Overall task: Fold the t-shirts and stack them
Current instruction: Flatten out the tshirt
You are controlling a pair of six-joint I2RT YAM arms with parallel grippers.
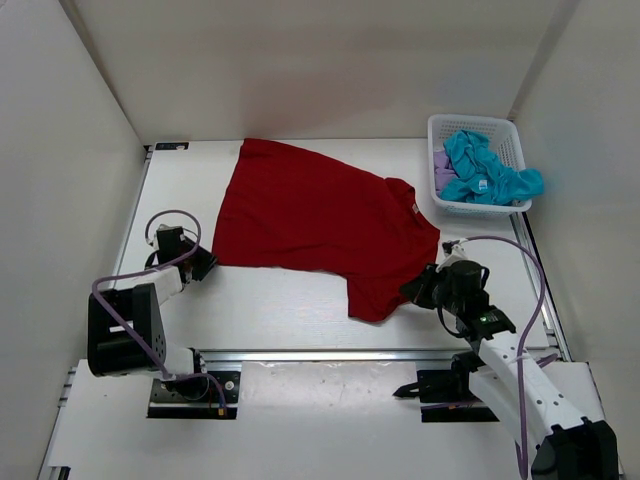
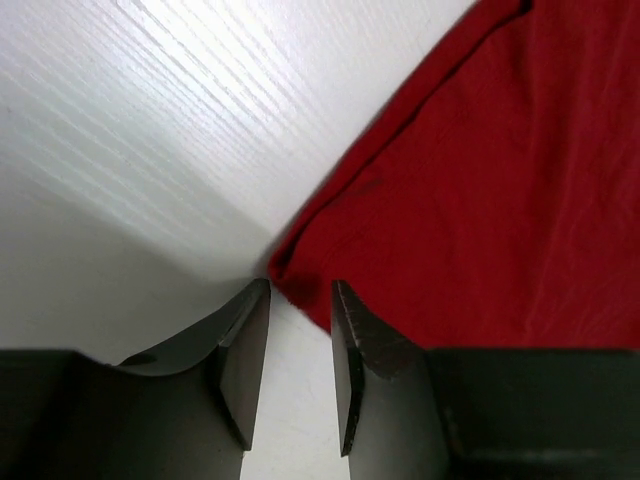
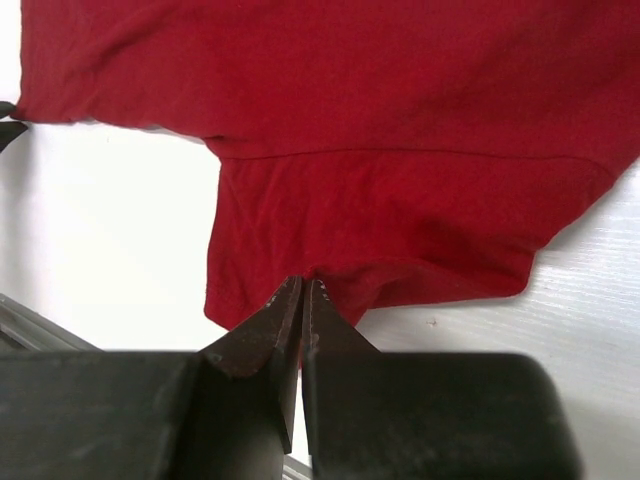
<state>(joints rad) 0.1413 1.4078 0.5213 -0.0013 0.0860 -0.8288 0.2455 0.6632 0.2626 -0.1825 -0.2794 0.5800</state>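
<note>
The dark red t-shirt (image 1: 320,220) lies spread flat on the white table, its sleeve toward the near right. My left gripper (image 1: 205,262) is open at the shirt's near-left corner. In the left wrist view (image 2: 300,285) that corner of the shirt (image 2: 500,200) lies just ahead of the fingertips, with bare table between the jaws. My right gripper (image 1: 412,290) is shut on the sleeve hem of the red shirt (image 3: 380,120), which bunches at the tips in the right wrist view (image 3: 303,283). The teal blue t-shirt (image 1: 480,170) and the lavender t-shirt (image 1: 441,170) lie crumpled in the basket.
The white lattice basket (image 1: 475,119) stands at the far right corner. White walls enclose the table on the left, back and right. A metal rail (image 1: 330,355) runs along the near edge, in front of the arm bases.
</note>
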